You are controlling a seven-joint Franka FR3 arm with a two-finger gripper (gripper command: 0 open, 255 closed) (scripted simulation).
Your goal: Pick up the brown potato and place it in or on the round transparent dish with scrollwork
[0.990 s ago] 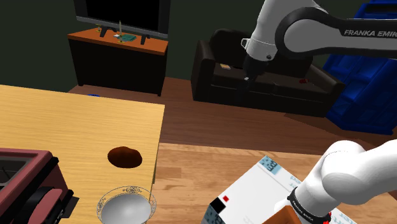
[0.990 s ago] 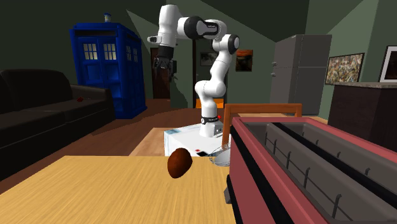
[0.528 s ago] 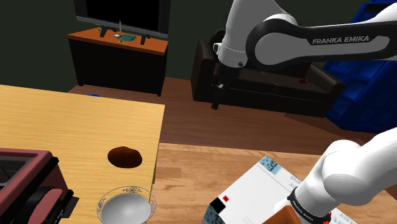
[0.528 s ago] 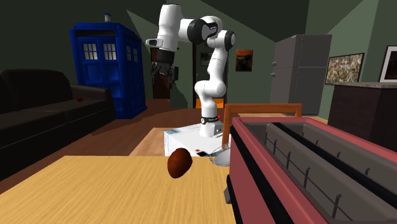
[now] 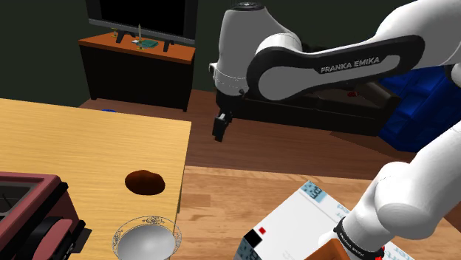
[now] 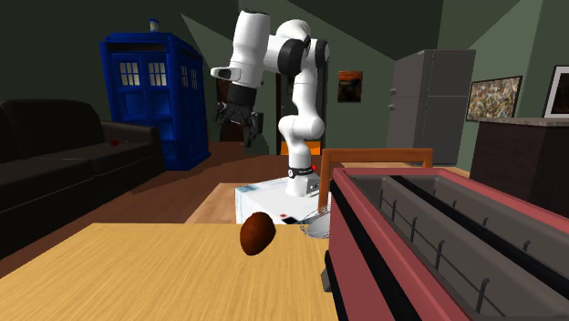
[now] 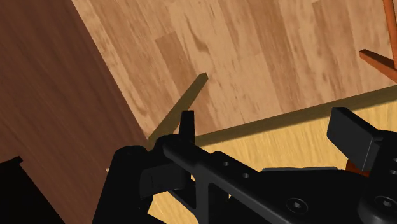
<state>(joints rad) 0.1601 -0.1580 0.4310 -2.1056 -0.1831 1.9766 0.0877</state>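
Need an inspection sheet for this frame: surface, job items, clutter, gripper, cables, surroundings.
Surface: light wooden table over a wood floor.
Job's things: brown potato lies on the table near its edge. The round clear dish with a scrollwork rim stands close by, apart from the potato, with nothing in it.
Clutter: dark red toaster on the table next to the dish.
Gripper: gripper open, holding nothing, in the air beyond the table's edge, apart from the potato.
Cables: nothing seen.
Surroundings: TV on a cabinet, dark sofa, blue police box, grey fridge.
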